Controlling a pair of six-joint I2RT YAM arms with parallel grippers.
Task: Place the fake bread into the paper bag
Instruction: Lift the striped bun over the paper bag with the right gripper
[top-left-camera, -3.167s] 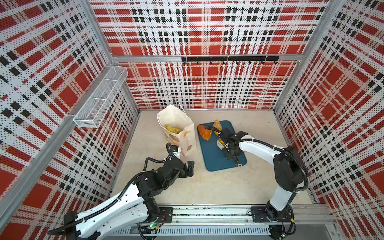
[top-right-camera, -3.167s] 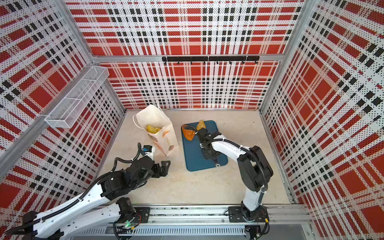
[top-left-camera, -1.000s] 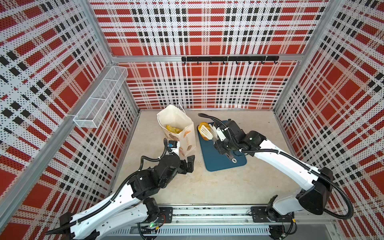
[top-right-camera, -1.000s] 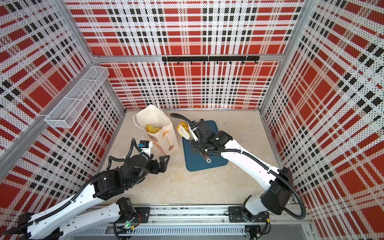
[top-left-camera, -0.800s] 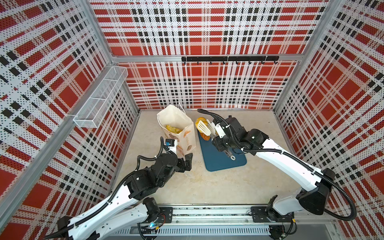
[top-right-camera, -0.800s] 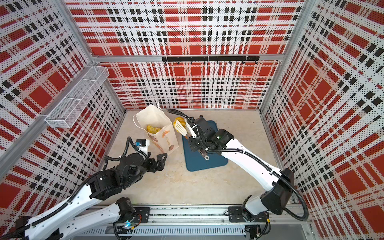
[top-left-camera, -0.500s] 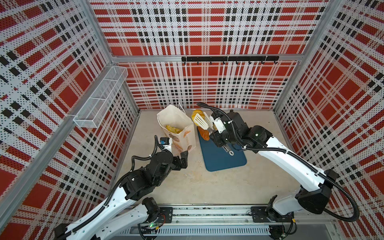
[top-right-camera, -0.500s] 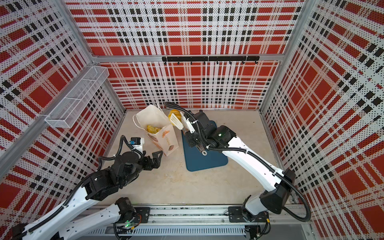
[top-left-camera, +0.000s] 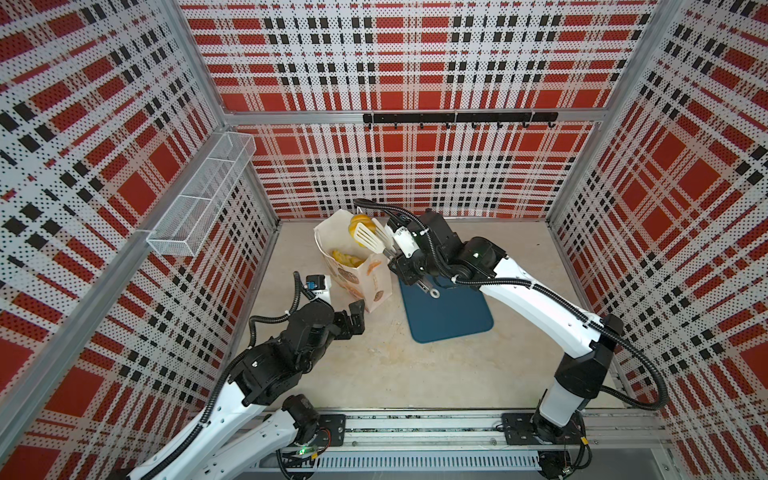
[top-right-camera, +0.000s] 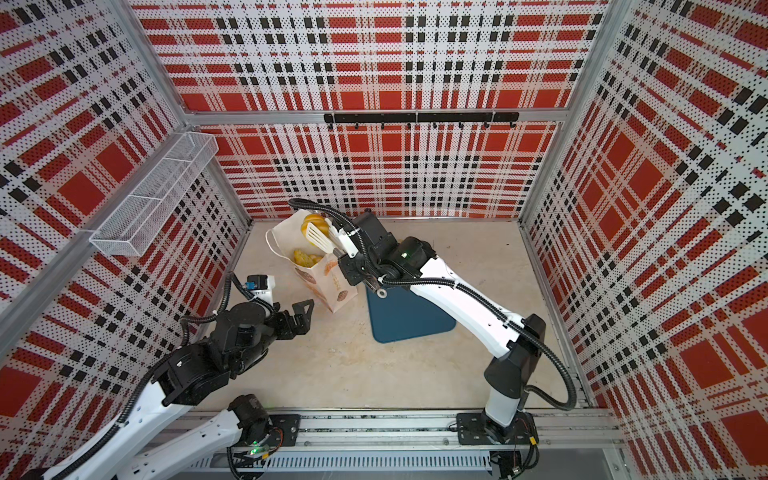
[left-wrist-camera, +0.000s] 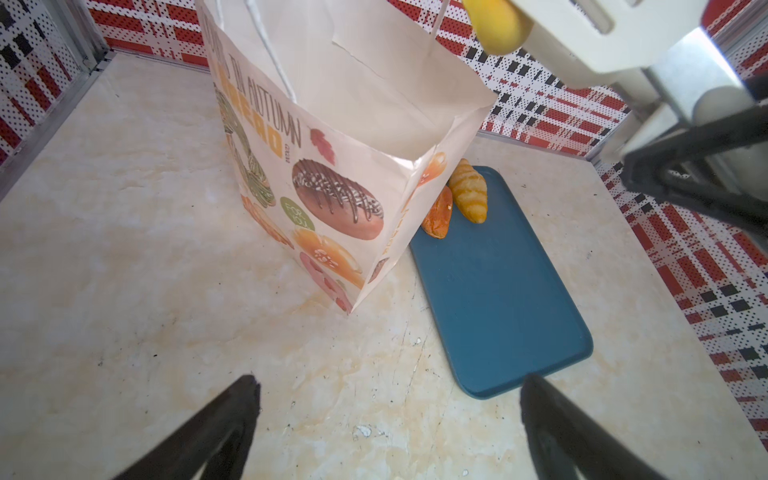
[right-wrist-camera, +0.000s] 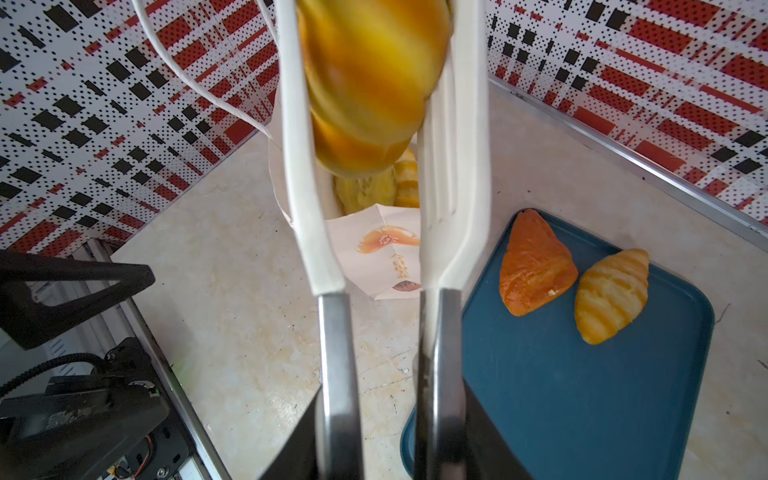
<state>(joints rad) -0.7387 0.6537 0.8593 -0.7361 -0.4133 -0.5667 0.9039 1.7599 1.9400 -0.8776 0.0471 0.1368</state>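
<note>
My right gripper (right-wrist-camera: 386, 436) is shut on a pair of white-tipped metal tongs (right-wrist-camera: 453, 208). The tongs pinch a glossy yellow bun (top-left-camera: 356, 222) (right-wrist-camera: 370, 83) just above the open mouth of the paper bag (top-left-camera: 374, 282) (top-right-camera: 328, 286). Several yellow pastries (top-left-camera: 347, 258) (right-wrist-camera: 365, 191) lie inside the bag. An orange-brown triangular piece (right-wrist-camera: 534, 266) and a striped croissant (right-wrist-camera: 611, 295) rest on the blue tray (right-wrist-camera: 582, 395) beside the bag. My left gripper (top-left-camera: 357, 316) (left-wrist-camera: 388, 386) stands open over bare table, near the bag's front corner, holding nothing.
The blue tray (top-left-camera: 449, 316) lies right of the bag, with its near half bare. A wire basket (top-left-camera: 199, 199) hangs on the left wall and a black hook rail (top-left-camera: 457, 118) on the back wall. Plaid walls close in three sides.
The right arm has carried the bun in the tongs up from the tray and leftward over the bag's mouth. The left arm has drawn back a little from the bag, still open.
</note>
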